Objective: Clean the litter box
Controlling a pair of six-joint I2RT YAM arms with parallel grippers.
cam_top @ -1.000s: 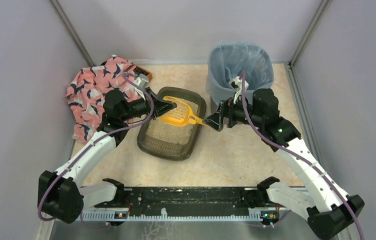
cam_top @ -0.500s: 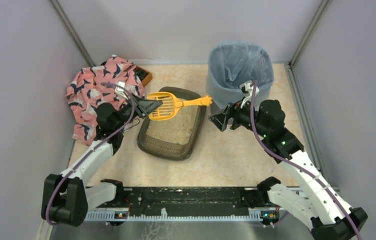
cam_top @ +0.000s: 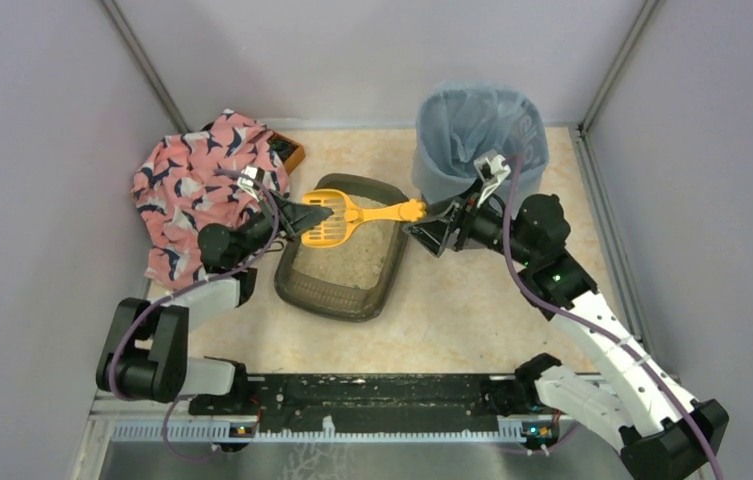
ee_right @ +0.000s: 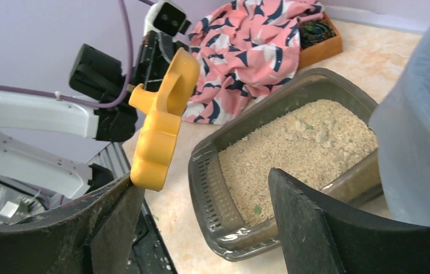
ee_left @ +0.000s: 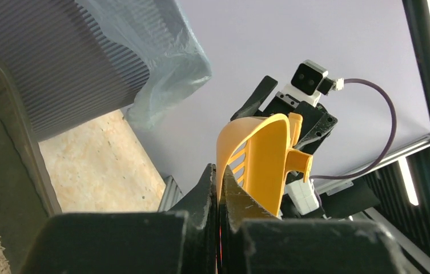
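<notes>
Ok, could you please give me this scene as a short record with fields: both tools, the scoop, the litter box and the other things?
left tool: shut on the edge of the scoop head
right tool: open, next to the handle end; contact unclear
scoop: yellow-orange, held in the air over the far end of the litter box, handle pointing to the right tool
litter box: dark tray holding pale litter with some clumps
bin: grey, blue bag inside, behind the right tool
cloth: pink, patterned, far left
</notes>
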